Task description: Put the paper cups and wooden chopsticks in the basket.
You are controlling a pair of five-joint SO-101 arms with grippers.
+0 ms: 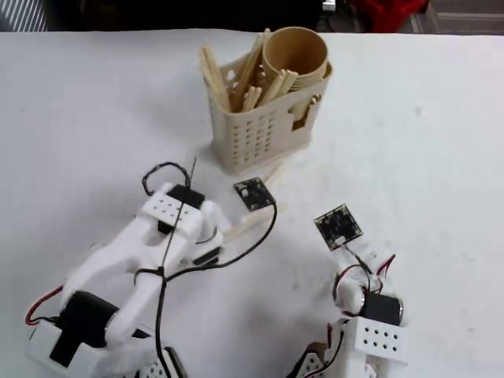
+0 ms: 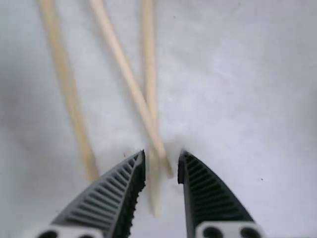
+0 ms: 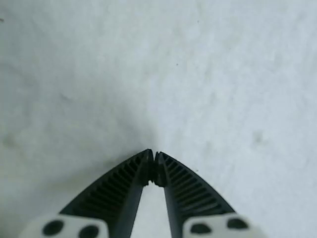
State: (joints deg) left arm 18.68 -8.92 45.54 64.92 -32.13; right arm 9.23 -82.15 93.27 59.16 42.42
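The cream perforated basket (image 1: 264, 138) stands at the back centre of the white table. It holds a tan paper cup (image 1: 295, 49) and several wooden chopsticks (image 1: 216, 79) standing upright. Three loose chopsticks (image 2: 124, 69) lie on the table in front of it. My left gripper (image 2: 162, 166) is open, low over the table, its fingertips on either side of the near ends of two crossing chopsticks. The third chopstick (image 2: 64, 89) lies just outside one finger. A loose chopstick (image 1: 250, 224) shows beside the left arm. My right gripper (image 3: 154, 168) is shut on nothing over bare table.
The left arm (image 1: 157, 236) lies across the front left with black cable looping around it. The right arm (image 1: 370, 315) sits at the front right. Bare white table (image 1: 425, 142) lies to the right of the basket.
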